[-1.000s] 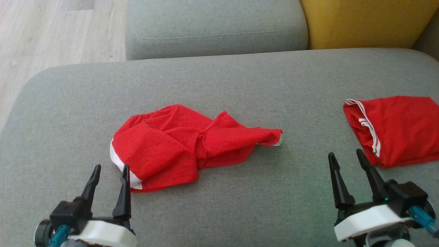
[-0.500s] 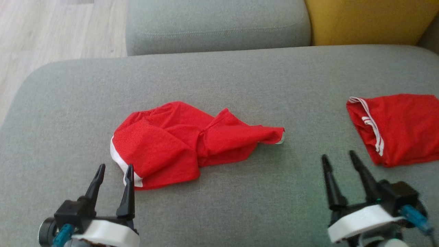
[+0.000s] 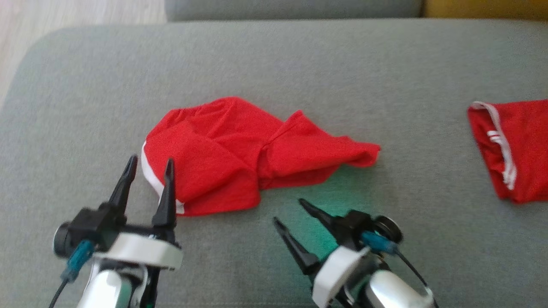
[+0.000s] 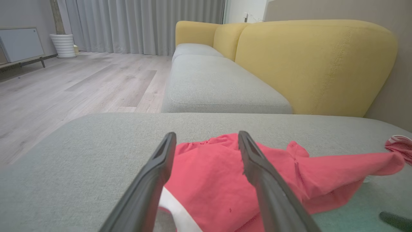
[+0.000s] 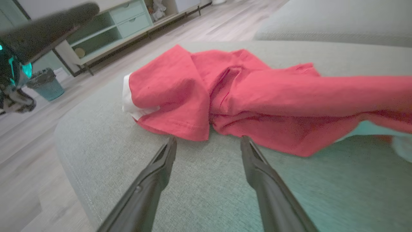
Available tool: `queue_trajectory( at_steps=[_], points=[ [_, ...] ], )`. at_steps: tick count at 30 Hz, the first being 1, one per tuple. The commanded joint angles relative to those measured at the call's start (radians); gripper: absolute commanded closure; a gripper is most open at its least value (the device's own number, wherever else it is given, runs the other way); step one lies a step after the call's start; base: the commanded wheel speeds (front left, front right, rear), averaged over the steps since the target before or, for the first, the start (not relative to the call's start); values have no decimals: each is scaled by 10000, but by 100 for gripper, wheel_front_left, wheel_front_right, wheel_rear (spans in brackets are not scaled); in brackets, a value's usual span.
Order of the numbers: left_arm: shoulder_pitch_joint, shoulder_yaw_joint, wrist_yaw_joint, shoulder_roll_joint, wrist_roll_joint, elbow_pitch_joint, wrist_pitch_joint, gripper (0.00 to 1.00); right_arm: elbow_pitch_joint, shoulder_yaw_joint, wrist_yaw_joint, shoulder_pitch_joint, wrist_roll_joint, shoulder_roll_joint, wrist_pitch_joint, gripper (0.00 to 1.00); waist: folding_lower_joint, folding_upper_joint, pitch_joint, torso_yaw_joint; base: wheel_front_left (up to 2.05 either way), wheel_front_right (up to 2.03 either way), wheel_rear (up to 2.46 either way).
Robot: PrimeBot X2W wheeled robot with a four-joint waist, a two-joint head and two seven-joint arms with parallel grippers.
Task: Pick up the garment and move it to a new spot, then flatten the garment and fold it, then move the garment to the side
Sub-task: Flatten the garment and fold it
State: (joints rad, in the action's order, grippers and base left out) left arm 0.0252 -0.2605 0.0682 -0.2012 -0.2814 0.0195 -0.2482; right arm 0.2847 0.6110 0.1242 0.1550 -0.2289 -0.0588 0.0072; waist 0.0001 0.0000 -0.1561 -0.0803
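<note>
The garment [image 3: 231,149] is a crumpled red cloth with a white hem, lying mid-cushion on the grey sofa seat [image 3: 299,64]. My left gripper [image 3: 151,160] is open at its near left corner, its fingers on either side of the white hem. The left wrist view shows the garment [image 4: 219,180] between and beyond the left gripper [image 4: 206,135]. My right gripper [image 3: 288,210] is open, angled up-left, a short way from the garment's near edge. In the right wrist view the garment [image 5: 241,93] lies just past the right gripper [image 5: 208,139], which holds nothing.
A second red garment [image 3: 518,145] with white stripes lies at the cushion's right edge. Yellow backrests [image 4: 315,64] and another grey seat [image 4: 219,87] stand beyond. Wooden floor [image 4: 80,83] lies off the cushion's left side, with a cabinet [image 5: 128,22] and a bin [image 5: 46,85].
The head camera has tilted down. My right gripper has swung left and turned toward the garment's near edge. The left gripper has moved forward to the white hem. Both stay open.
</note>
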Motion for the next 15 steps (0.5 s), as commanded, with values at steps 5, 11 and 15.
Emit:
queue_trajectory(
  at_steps=[5, 11, 15],
  points=[
    [990, 220, -244, 156, 193, -107, -128, 0, 1074, 1007, 65, 1505, -565, 62, -479, 0, -1, 0, -737, -585, 0, 0, 0],
    [1202, 256, -453, 481, 371, 6, -133, 0, 2142, 2189, 65, 2594, -1275, 81, -828, 0, -1, 0, -1037, -758, 0, 0, 0],
    [1226, 360, -573, 619, 493, 69, -134, 0, 2553, 2834, 65, 3093, -1805, 83, -950, 44, -1, 0, -1089, -789, 0, 0, 0]
  ],
)
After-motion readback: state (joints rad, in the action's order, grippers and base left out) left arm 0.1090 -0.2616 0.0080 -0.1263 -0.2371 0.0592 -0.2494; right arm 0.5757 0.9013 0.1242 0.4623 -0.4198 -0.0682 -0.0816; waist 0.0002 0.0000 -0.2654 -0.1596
